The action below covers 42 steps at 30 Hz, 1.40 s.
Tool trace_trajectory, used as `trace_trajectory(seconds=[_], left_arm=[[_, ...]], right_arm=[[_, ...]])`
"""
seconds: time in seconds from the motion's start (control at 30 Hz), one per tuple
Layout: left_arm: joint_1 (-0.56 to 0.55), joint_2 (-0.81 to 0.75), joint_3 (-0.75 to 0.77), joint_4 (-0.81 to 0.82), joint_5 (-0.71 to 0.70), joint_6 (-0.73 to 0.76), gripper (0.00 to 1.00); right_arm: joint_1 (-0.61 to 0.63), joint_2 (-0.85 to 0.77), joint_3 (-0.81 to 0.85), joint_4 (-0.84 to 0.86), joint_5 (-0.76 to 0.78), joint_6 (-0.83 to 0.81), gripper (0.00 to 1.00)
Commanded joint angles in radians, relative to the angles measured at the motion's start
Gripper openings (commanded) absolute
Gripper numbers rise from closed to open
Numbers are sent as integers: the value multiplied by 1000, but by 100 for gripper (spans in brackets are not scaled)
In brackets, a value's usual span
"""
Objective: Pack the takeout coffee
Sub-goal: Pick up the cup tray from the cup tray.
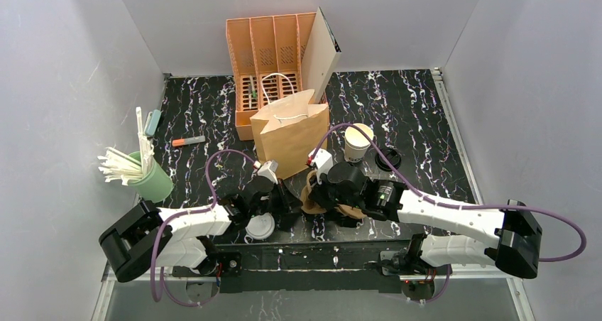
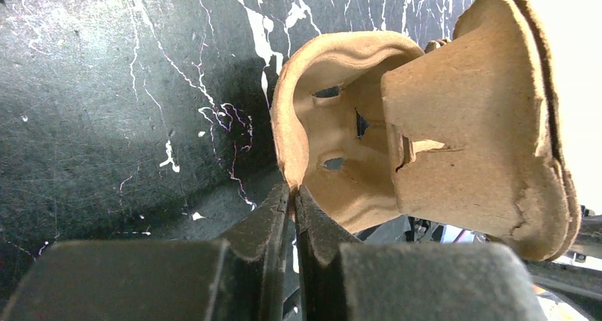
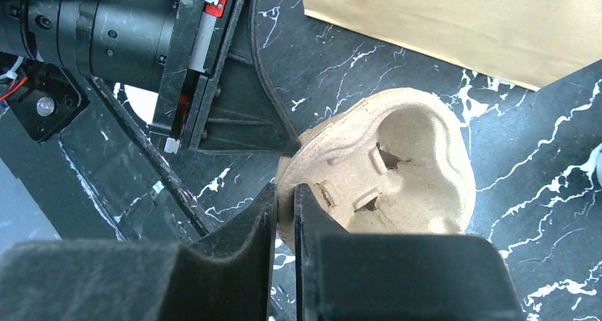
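1. The left arm (image 1: pixel 188 221) reaches from the lower left of the top view toward the middle. The right arm (image 1: pixel 447 218) reaches in from the lower right. Both lie low over the black, white-veined worktop (image 1: pixel 419 115), and their wrists nearly meet.
2. Between the wrists is a brown moulded-pulp cup carrier (image 1: pixel 310 197) (image 2: pixel 461 122) (image 3: pixel 397 172).
3. The left jaws are closed to a sliver, pinching the thin rim of the carrier at the bottom centre of the left wrist view.
4. The right jaws are closed on another part of the same rim, at the lower middle of the right wrist view. The left arm's black wrist sits just above them.
5. A flat white round lid (image 1: pixel 260 226) lies on the worktop below the left wrist.
6. The small white paper cup (image 1: pixel 357 143) stands upright and uncovered, up and to the right of the carrier. It is apart from both jaws.
7. The black round plastic lid (image 1: pixel 387 160) lies flat just to the right of the cup.
8. A brown paper bag with white handles (image 1: pixel 289 133) stands open above the carrier, left of the cup.
9. An orange slotted organiser (image 1: pixel 266 58) stands behind the bag, at the top centre.
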Motion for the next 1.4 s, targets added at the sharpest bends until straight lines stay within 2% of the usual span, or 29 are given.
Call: trace_trajectory(seconds=[0.0, 0.27, 0.37, 0.4, 0.53, 0.57, 0.6, 0.67, 0.7, 0.8, 0.9, 1.03, 1.1, 1.27, 1.37], left_arm=[[7, -21, 23, -29, -20, 10, 11], [8, -4, 35, 8, 22, 5, 32], [7, 10, 42, 3, 26, 14, 35], [8, 14, 45, -4, 24, 18, 33], [7, 27, 75, -103, -5, 60, 9], [7, 25, 86, -140, -42, 74, 5], [8, 20, 98, -180, -64, 91, 2], [7, 5, 120, -244, -93, 120, 0], [7, -3, 131, -268, -105, 134, 0], [7, -24, 146, -306, -123, 153, 0], [7, -34, 149, -320, -128, 159, 0], [7, -44, 139, -312, -128, 159, 0], [7, -51, 137, -311, -126, 159, 0], [7, -69, 136, -313, -127, 160, 0], [7, -84, 129, -316, -124, 160, 0]], right_arm=[[1, 6, 21, 79, -62, 14, 12], [1, -16, -16, 139, -95, 17, 12], [1, -20, -23, 154, -105, 17, 12], [1, -22, -24, 156, -107, 18, 12], [1, -31, -21, 147, -88, 21, 12], [1, -33, -19, 140, -90, 21, 16], [1, -31, -16, 132, -93, 21, 25], [1, -20, -4, 96, -104, 25, 42], [1, -13, 4, 75, -102, 34, 47], [1, 3, 43, -16, -51, 95, 53], [1, -14, 67, -107, 70, 201, 66], [-3, 33, 136, -339, 267, 408, 86], [-6, 61, 157, -395, 283, 476, 94], [-24, 112, 142, -366, 282, 584, 98], [-80, 153, 123, -312, 232, 612, 92]])
